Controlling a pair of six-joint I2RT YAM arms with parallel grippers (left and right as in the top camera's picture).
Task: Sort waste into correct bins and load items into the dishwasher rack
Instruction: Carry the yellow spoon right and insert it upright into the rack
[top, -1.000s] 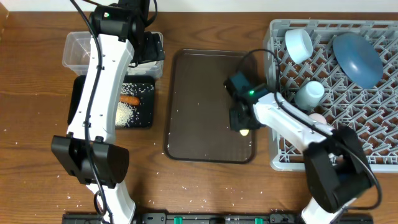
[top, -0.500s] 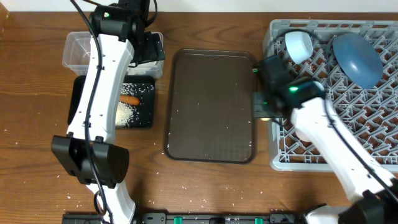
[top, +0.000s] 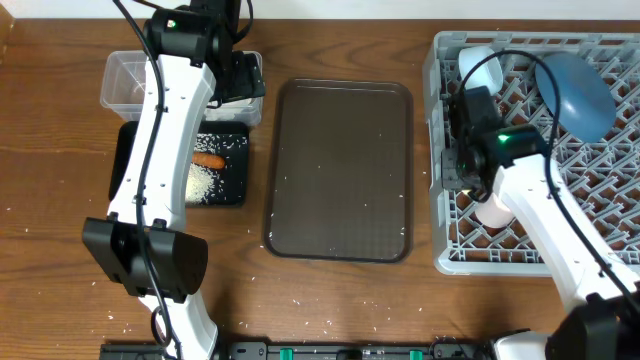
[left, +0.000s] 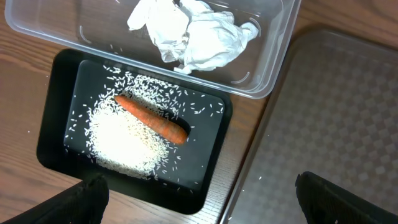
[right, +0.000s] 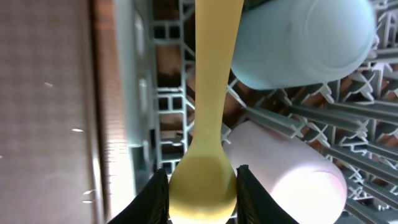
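My right gripper (right: 202, 194) is shut on the bowl end of the pale yellow spoon (right: 208, 74), whose handle points away over the grey dishwasher rack (right: 149, 99). Under the spoon lie a light blue cup (right: 305, 43) and a pink cup (right: 286, 171). From overhead this gripper (top: 463, 172) hangs over the rack's (top: 440, 250) left side. A dark blue plate (top: 575, 90) and a pale bowl (top: 481, 70) sit in the rack. My left gripper (left: 199, 208) is open and empty above the black tray (left: 56, 155) holding rice (left: 124, 140) and a carrot (left: 152, 118). White tissues (left: 193, 31) lie in the clear tub (left: 273, 68).
A dark-brown serving tray (top: 340, 170) with a few rice grains lies between the bins and the rack. Loose rice grains (top: 262, 288) dot the wooden table near the front. The left arm (top: 160, 150) stretches over the black tray (top: 128, 165) and clear tub (top: 125, 80).
The right gripper has carried the spoon rightward from the serving tray to above the rack's left side. The left arm has not moved.
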